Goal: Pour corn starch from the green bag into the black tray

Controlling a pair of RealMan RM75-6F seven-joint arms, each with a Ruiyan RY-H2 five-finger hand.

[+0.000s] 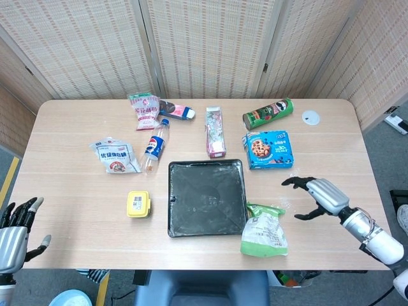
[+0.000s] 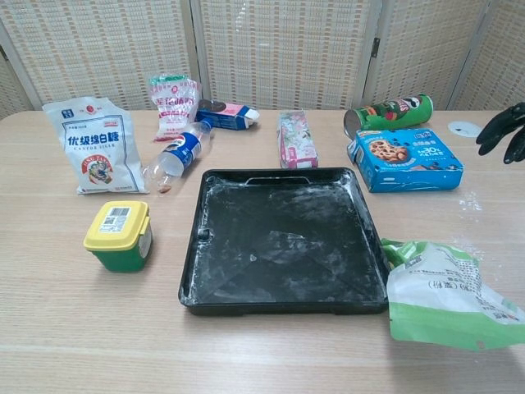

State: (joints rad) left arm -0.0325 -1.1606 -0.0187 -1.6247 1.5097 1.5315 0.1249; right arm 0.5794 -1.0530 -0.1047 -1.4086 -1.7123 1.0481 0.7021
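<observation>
The green corn starch bag (image 1: pixel 263 229) (image 2: pixel 444 294) lies flat on the table, just right of the black tray's near right corner, with no hand on it. The black tray (image 1: pixel 206 197) (image 2: pixel 283 238) sits at the table's middle, dusted with white powder. My right hand (image 1: pixel 317 194) (image 2: pixel 507 131) hovers to the right of the bag, fingers spread and holding nothing. My left hand (image 1: pixel 14 233) hovers by the table's left front corner, fingers apart and empty.
A yellow-lidded box (image 2: pixel 120 235) stands left of the tray. Behind it lie a white sugar bag (image 2: pixel 93 144), a cola bottle (image 2: pixel 178 155), a pink carton (image 2: pixel 296 139), a blue cookie box (image 2: pixel 404 158) and a green chips can (image 2: pixel 387 113). White powder specks dot the table near the right hand.
</observation>
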